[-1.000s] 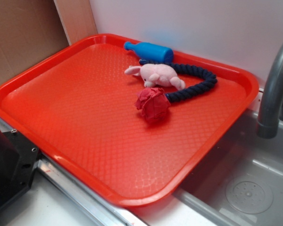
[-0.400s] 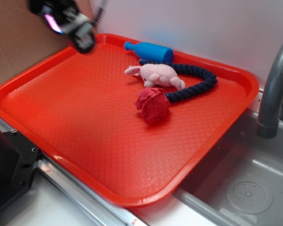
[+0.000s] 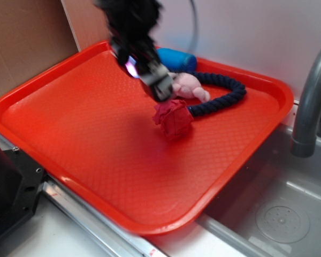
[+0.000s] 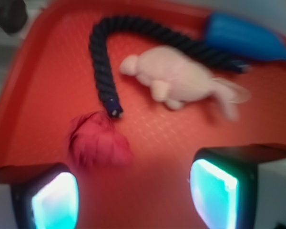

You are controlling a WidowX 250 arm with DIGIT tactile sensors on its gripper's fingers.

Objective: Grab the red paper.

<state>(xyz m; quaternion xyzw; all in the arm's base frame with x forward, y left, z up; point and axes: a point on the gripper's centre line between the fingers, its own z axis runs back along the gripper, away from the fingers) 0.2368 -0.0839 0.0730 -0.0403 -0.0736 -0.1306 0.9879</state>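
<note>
Now the claw (image 3: 159,88) has swooped from the tray's (image 3: 69,123) far corner to just above the red paper (image 3: 174,119). Its fingers are wide apart and hold nothing. That paper ball sits mid-tray, touching the rope (image 3: 219,99) end, near the pink toy (image 4: 181,78). A grab looks close.

The picture is blurry. At the bottom, the gripper (image 4: 133,195) shows two dark fingers (image 4: 219,183) with glowing blue-green pads, set wide apart. Between them is bare red tray (image 4: 52,81). The red paper (image 4: 97,143) sits at lower left, just above the left finger. A dark blue rope (image 4: 105,71) curves down and touches the paper. A pink plush toy (image 4: 181,81) lies in the middle. A blue bottle (image 4: 243,36) is at upper right.
</note>
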